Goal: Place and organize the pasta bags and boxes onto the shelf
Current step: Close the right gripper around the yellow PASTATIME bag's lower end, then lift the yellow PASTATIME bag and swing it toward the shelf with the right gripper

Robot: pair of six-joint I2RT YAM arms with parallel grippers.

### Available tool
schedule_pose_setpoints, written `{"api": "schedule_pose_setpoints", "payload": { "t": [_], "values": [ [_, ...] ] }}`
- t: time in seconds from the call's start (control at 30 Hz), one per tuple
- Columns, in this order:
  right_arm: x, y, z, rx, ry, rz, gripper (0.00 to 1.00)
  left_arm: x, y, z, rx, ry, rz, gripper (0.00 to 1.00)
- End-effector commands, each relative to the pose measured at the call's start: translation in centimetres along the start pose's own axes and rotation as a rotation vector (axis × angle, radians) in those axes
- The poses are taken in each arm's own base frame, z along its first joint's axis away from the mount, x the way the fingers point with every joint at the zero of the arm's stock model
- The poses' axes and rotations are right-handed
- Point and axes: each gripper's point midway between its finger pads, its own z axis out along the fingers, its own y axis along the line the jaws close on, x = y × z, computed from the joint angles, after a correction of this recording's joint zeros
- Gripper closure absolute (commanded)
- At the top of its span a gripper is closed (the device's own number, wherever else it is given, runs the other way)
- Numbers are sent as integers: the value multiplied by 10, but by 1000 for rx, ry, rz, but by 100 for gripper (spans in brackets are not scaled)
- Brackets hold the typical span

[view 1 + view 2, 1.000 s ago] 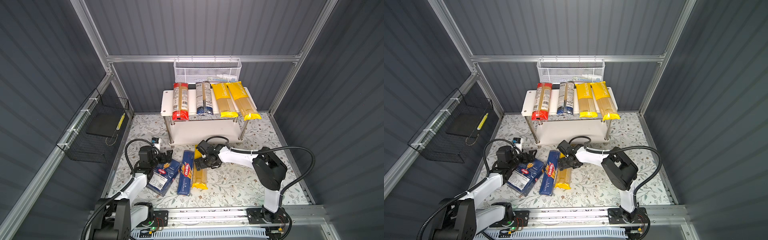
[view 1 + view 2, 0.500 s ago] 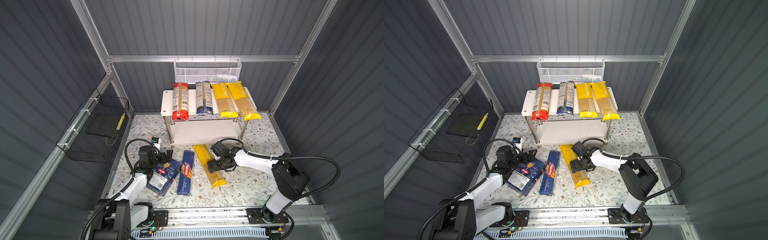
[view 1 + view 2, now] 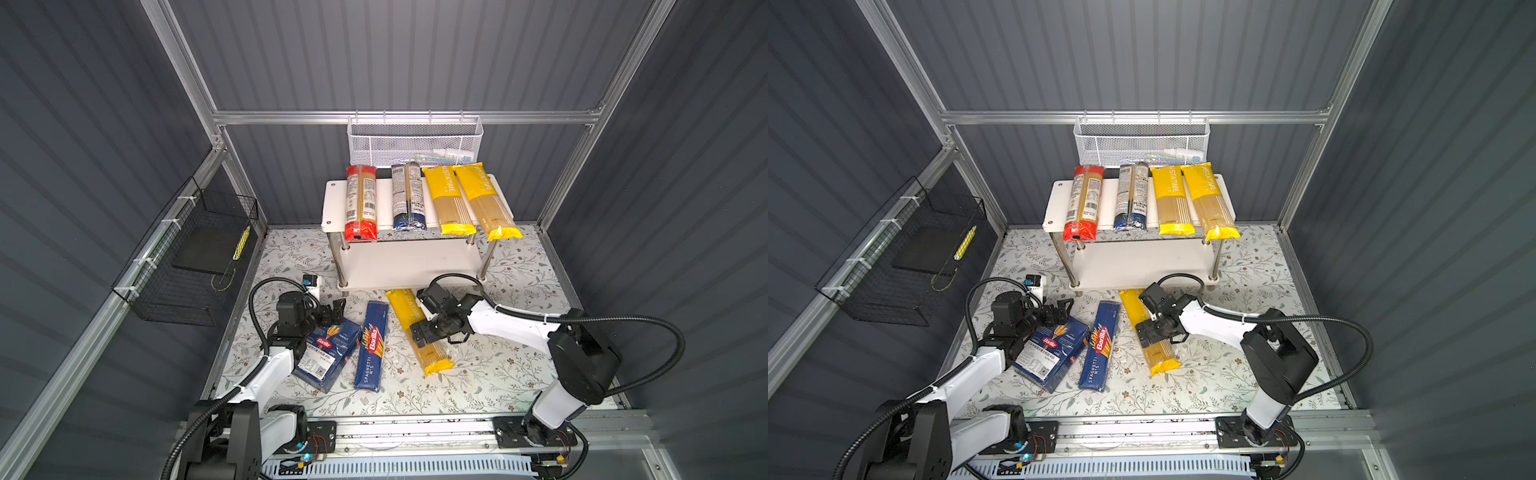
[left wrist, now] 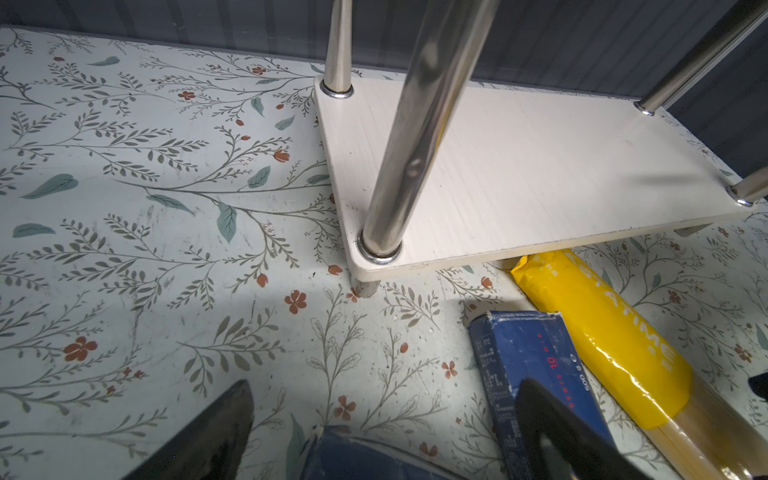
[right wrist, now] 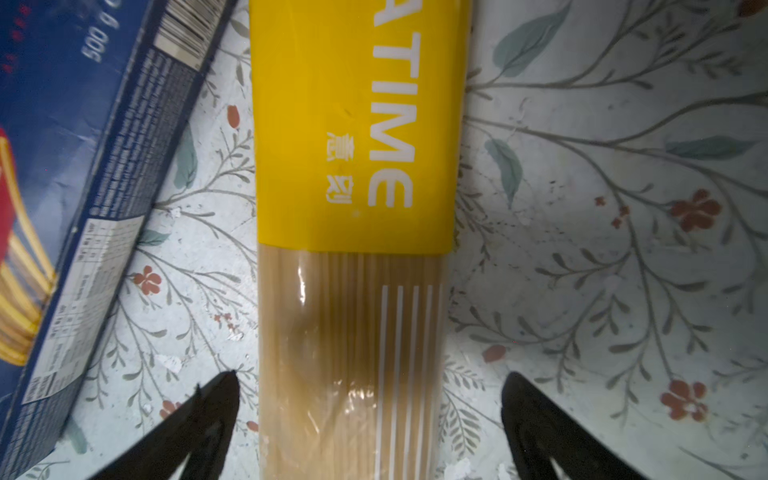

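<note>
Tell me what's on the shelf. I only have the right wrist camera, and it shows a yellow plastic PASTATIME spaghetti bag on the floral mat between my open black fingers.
Observer: Four slim bags lie side by side on the shelf's top white board. They are a red-ended bag, a dark-blue-ended bag and two yellow PASTATIME bags.
Operator: And the lower tier?
Observer: The lower white board carries nothing in the left wrist view.
Operator: Where's the left arm?
Observer: The left gripper hovers open at the far end of the wide dark blue Barilla cardboard box, gripping nothing.
</note>
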Motion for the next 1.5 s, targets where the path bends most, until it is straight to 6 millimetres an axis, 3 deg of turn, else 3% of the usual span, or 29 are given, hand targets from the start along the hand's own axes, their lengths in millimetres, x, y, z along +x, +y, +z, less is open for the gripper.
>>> {"api": "schedule_pose_setpoints", "payload": {
  "t": [0.0, 0.17, 0.43, 0.83, 1.07, 1.47],
  "values": [
    [-7, 5, 3, 11, -8, 17, 1, -6, 0, -1, 2, -6, 12, 1],
    [-6, 12, 14, 17, 5, -7, 1, -6, -1, 0, 7, -1, 13, 1],
    [2, 0, 24, 83, 33, -8, 1, -7, 0, -1, 3, -9, 12, 1],
    [9, 0, 43, 69, 65, 25, 1, -6, 0, -1, 4, -6, 11, 1],
    [18, -3, 51, 79, 99, 22, 13, -6, -1, 0, 8, -2, 10, 1],
    [13, 0, 46, 65, 85, 0, 27, -7, -1, 2, 9, 0, 10, 1]
  ]
}}
